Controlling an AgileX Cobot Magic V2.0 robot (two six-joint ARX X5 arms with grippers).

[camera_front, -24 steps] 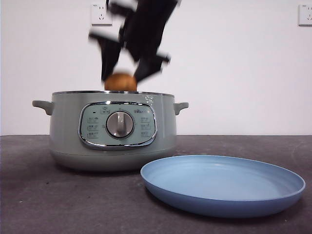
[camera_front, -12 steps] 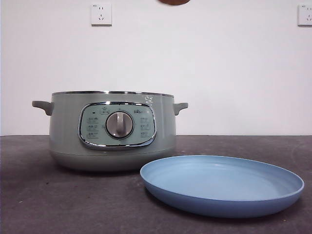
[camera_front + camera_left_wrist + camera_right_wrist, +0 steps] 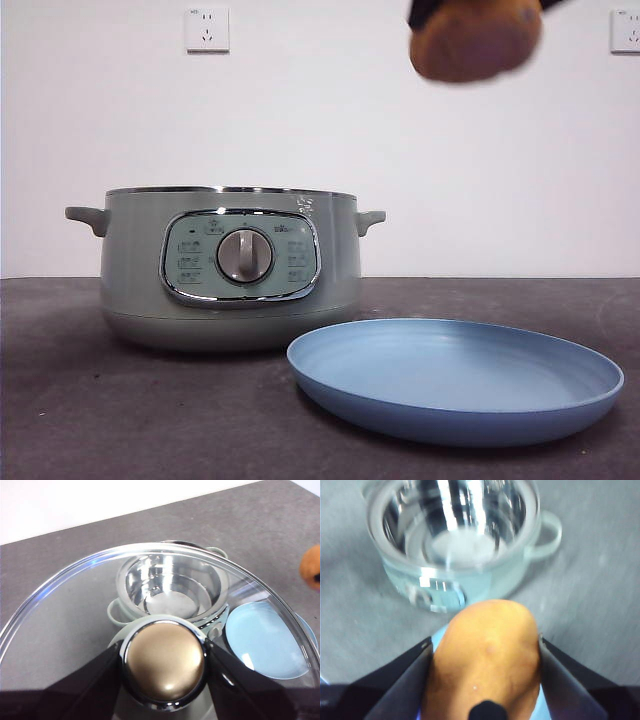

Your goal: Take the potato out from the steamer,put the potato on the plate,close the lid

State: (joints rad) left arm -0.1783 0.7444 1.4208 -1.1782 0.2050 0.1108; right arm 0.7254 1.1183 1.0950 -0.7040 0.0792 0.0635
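Note:
My right gripper [image 3: 485, 647] is shut on the potato [image 3: 487, 655], an orange-brown oval. In the front view the potato [image 3: 475, 40] hangs high in the air, above the light-blue plate [image 3: 455, 380] on the table. The pale green steamer [image 3: 230, 265] stands open to the left of the plate, and its shiny inner pot [image 3: 455, 525] is empty. My left gripper [image 3: 164, 652] is shut on the knob [image 3: 165, 662] of the glass lid [image 3: 75, 610], holding it high over the steamer [image 3: 172, 587]. The potato [image 3: 311, 567] shows at that view's edge.
The plate [image 3: 262, 640] lies close against the steamer's front right side on the dark grey table [image 3: 80, 400]. A white wall with two sockets [image 3: 207, 28] stands behind.
The right gripper lifted the potato out of the steamer, rose past the top of the front view, and now holds it further right, high over the plate. Steamer and plate have not moved.

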